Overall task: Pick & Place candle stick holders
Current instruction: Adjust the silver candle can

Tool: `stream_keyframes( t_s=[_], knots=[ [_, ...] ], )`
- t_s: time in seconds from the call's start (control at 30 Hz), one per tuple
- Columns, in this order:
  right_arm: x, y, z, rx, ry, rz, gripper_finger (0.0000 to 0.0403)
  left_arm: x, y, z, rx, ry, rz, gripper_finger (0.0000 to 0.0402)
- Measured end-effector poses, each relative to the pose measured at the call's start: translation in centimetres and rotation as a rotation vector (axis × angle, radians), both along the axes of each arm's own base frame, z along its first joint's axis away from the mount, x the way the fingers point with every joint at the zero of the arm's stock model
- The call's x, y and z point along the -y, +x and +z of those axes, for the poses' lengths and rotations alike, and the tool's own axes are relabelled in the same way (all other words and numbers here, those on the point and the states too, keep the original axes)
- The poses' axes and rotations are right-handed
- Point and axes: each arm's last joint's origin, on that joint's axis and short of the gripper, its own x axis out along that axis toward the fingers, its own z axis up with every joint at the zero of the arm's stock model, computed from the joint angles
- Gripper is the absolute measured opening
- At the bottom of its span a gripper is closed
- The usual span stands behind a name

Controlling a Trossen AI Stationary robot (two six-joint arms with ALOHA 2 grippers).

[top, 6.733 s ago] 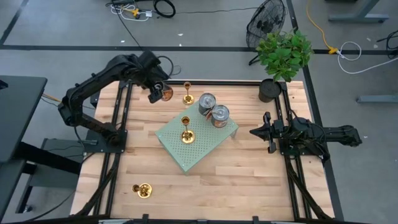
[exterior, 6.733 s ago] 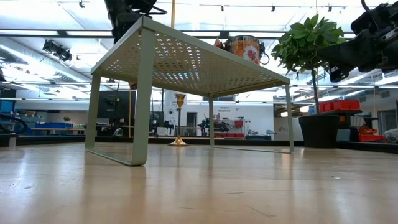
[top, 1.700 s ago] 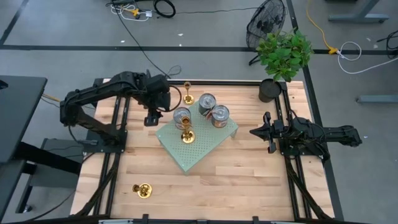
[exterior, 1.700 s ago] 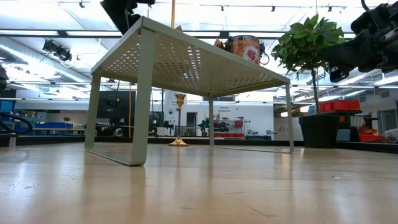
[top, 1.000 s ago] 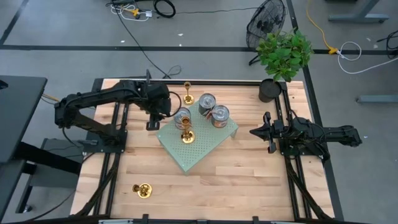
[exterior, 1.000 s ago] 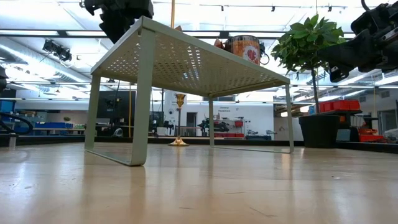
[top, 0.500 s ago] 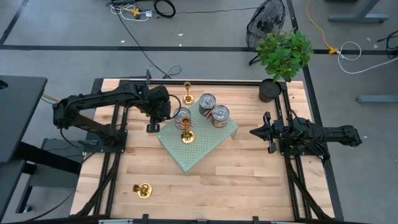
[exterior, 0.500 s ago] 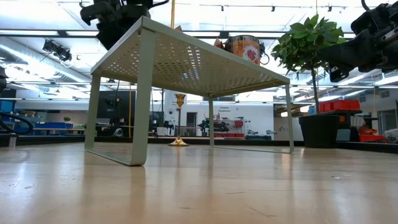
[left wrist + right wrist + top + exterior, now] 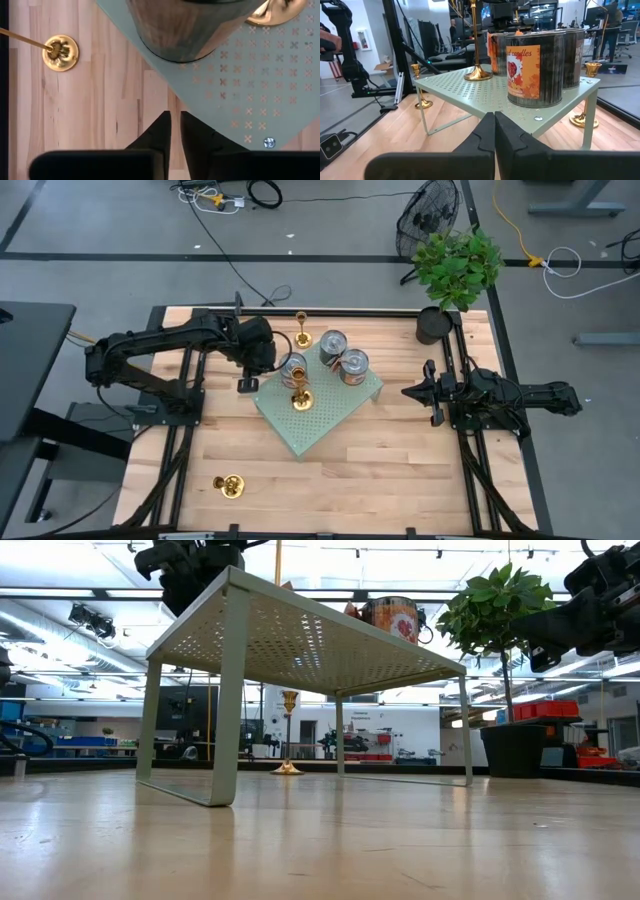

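Three brass candle stick holders show in the high view. One (image 9: 301, 330) stands on the table's far side, with its base (image 9: 60, 52) in the left wrist view. One (image 9: 300, 394) stands on the pale green perforated stand (image 9: 322, 428). One (image 9: 231, 486) stands near the front left corner. My left gripper (image 9: 268, 366) (image 9: 174, 114) points steeply down over the stand's left edge, beside a silver can (image 9: 293, 366) (image 9: 175, 30). Its fingers are almost together with nothing between them. My right gripper (image 9: 408, 392) (image 9: 494, 116) waits shut and level at the table's right side.
Two more cans (image 9: 333, 346) (image 9: 354, 366) stand on the stand's far right part. A potted plant (image 9: 450, 275) fills the far right corner. Bare wood lies in front of the stand (image 9: 340, 490).
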Motion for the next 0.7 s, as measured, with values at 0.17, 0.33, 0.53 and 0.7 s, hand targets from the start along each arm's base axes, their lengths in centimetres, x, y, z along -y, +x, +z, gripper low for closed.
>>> stream_keyframes(
  t_s=[0.17, 0.33, 0.53, 0.7],
  knots=[
    [0.0, 0.0, 0.0, 0.0, 0.0, 0.0, 0.0003, -0.01, 0.03, 0.01, 0.003, 0.001, 0.0, 0.0016],
    [0.0, 0.0, 0.0, 0.0, 0.0, 0.0, 0.0003, -0.05, 0.18, 0.09, 0.021, 0.006, 0.0, 0.0006],
    [0.0, 0.0, 0.0, 0.0, 0.0, 0.0, 0.0003, -0.02, 0.22, 0.11, 0.028, -0.006, -0.007, 0.0008],
    [0.0, 0.0, 0.0, 0.0, 0.0, 0.0, 0.0003, 0.01, 0.24, 0.12, 0.031, -0.013, -0.013, 0.0007]
  ],
)
